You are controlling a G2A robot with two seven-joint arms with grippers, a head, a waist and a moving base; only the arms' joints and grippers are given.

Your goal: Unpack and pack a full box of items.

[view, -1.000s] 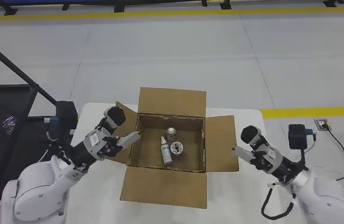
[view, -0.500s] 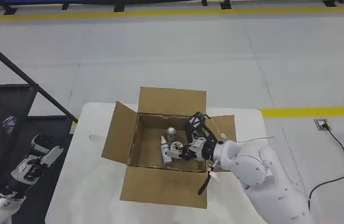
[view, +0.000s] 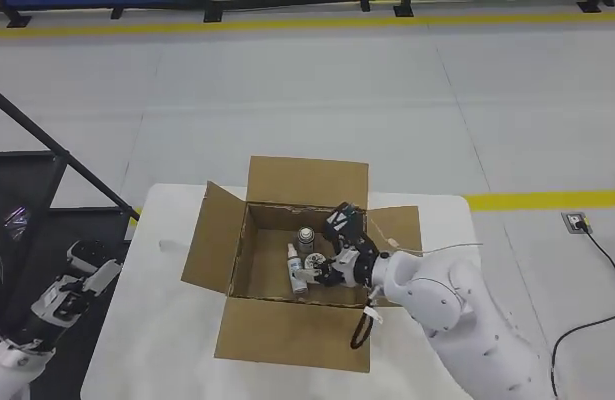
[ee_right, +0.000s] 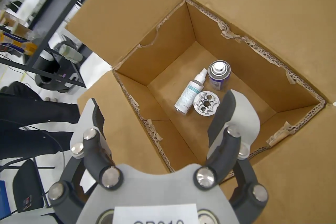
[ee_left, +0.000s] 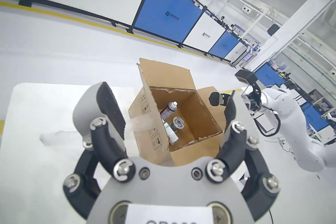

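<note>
The right gripper [ee_right: 162, 104] has edged slightly further over the cardboard box [view: 292, 335], jaws wide apart and empty, above a round metal fitting [ee_right: 206, 103] lying beside a spray bottle [ee_right: 190, 95] and an upright aerosol can [ee_right: 219, 72] on the box floor. The box stands mid-table, flaps out. The left gripper [view: 87, 280], spread and empty, hangs beyond the left edge of the table [view: 167, 330].
</note>
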